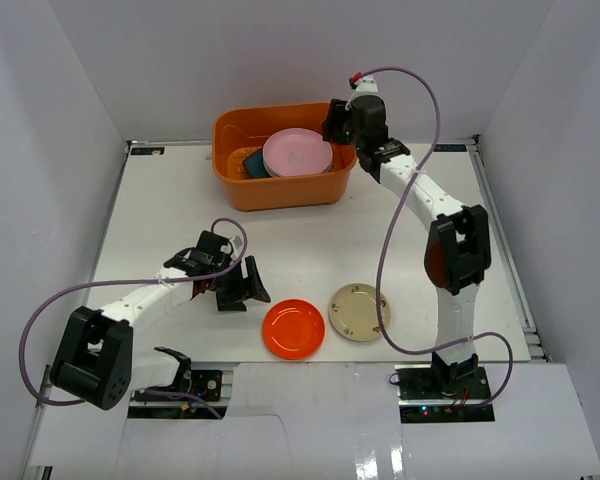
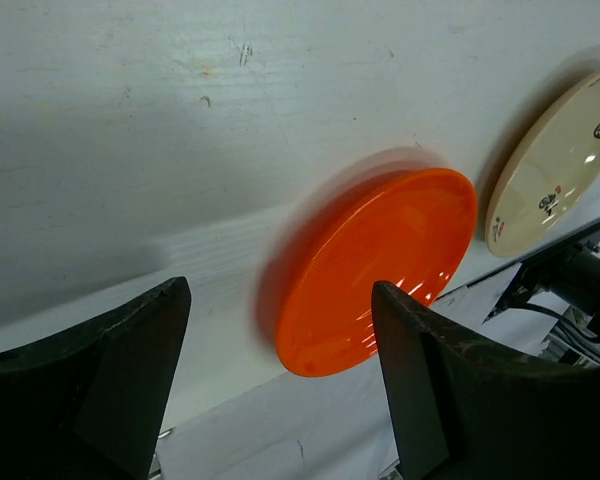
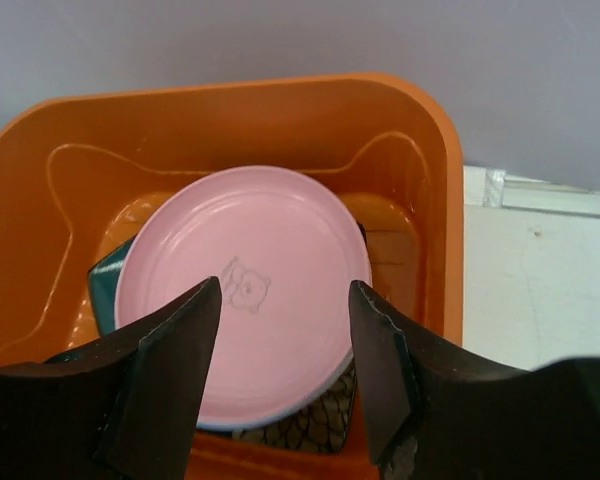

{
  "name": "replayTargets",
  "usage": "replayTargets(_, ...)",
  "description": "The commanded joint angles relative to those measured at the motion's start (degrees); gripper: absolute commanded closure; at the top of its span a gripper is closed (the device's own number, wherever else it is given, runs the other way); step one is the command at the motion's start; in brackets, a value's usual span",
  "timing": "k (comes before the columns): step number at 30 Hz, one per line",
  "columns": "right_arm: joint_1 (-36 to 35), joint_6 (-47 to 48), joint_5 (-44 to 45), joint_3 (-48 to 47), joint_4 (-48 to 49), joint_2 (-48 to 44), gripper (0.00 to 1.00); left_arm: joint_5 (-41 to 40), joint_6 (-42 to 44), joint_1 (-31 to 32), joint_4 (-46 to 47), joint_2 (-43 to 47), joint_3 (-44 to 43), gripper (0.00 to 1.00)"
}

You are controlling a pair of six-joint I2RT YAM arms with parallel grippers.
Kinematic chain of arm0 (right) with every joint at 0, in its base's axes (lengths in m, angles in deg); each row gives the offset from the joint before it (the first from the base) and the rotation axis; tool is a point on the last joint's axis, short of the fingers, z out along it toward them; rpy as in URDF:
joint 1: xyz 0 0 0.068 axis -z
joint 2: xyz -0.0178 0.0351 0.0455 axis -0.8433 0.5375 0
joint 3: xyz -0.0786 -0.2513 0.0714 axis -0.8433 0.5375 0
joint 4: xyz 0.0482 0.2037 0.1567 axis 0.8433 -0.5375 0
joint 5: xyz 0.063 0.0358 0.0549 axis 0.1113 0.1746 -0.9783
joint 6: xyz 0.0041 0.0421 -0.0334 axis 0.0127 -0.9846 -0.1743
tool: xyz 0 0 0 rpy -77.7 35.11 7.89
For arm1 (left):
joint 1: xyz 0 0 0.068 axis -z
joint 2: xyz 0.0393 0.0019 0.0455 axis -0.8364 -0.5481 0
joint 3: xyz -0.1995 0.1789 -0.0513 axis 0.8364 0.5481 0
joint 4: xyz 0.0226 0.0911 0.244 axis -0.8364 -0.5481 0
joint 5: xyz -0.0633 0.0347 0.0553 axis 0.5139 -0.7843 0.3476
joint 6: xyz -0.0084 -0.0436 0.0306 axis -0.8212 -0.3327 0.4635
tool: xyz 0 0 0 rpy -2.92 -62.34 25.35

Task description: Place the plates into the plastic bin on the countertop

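The orange bin (image 1: 280,190) is sitting at the far side of the white countertop (image 1: 170,220), and a pink plate (image 1: 297,153) is lying inside it on top of other plates. A teal plate (image 3: 105,290) is poking out from under its left edge, and a net-patterned plate (image 3: 310,425) is showing beneath its near edge. The right gripper (image 1: 335,120) is hovering over the bin's right end. In the right wrist view its jaws are standing partly apart with nothing between them, the pink plate lying below the gap and touching neither finger. Two plates are lying out on the countertop near the arm bases: a red plate (image 1: 293,329) and, just beside it on the right, a cream plate (image 1: 359,312) with small printed marks. The two are lying close together but apart. The left gripper (image 1: 242,290) is hanging low just to the left of the red plate, angled toward it. Its jaws are spreading wide and gripping nothing, and the left wrist view is framing the red plate between the two fingers, ahead of their tips.
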Motion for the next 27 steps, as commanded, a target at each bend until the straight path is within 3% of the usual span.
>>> replayTargets(1,0.10,0.50,-1.33,9.21,1.96,-14.13,0.40,2.87,1.53,1.42,2.09,-1.48,0.79,0.17)
replayTargets(5,0.10,-2.48,-3.70,36.17,8.63,-30.30,0.48,2.96,2.67,2.30,3.06,-3.59,1.49,0.23)
replayTargets(6,0.10,-4.23,-3.79,47.19,9.69,-36.95,0.51,3.48,2.76,2.74,3.50,-4.81,1.41,0.28)
replayTargets(10,0.01,-7.76,-1.42,67.81,9.80,-51.75,0.61,4.80,3.38,4.59,4.64,-6.93,1.32,0.37)
replayTargets(14,0.10,-8.90,-1.16,76.65,-3.96,-61.69,0.59,7.17,5.31,6.08,4.64,-8.69,1.49,0.42)
replayTargets(16,0.18,-10.40,-2.12,80.68,-9.60,-66.61,0.48,7.88,5.67,6.43,4.64,-9.31,2.28,0.45)
replayTargets(17,0.10,-11.10,-2.30,81.92,-11.29,-69.42,0.36,7.80,5.58,6.70,4.56,-9.22,2.46,0.48)
replayTargets(19,0.27,-13.64,-3.09,85.08,-14.28,-71.72,0.29,7.27,5.58,7.31,4.56,-9.31,2.20,0.56)
replayTargets(21,0.19,-15.84,-3.52,87.37,-17.19,-74.88,0.29,6.48,5.49,7.40,4.56,-9.31,2.02,0.67)
replayTargets(22,0.36,-16.46,-3.79,89.56,-17.72,-76.55,0.31,5.26,5.40,7.40,4.38,-9.39,1.85,0.80)
replayTargets(24,0.36,-17.69,-5.01,91.59,-18.42,-77.61,0.36,3.41,5.23,7.31,3.77,-9.05,1.41,0.95)
replayTargets(25,0.36,-18.83,-5.46,92.47,-18.43,-77.97,0.39,2.71,5.05,7.40,3.68,-8.52,1.23,1.00)
replayTargets(27,0.36,-19.10,-6.42,94.85,-17.55,-78.06,0.46,1.30,4.96,7.40,3.24,-6.15,0.18,1.00)
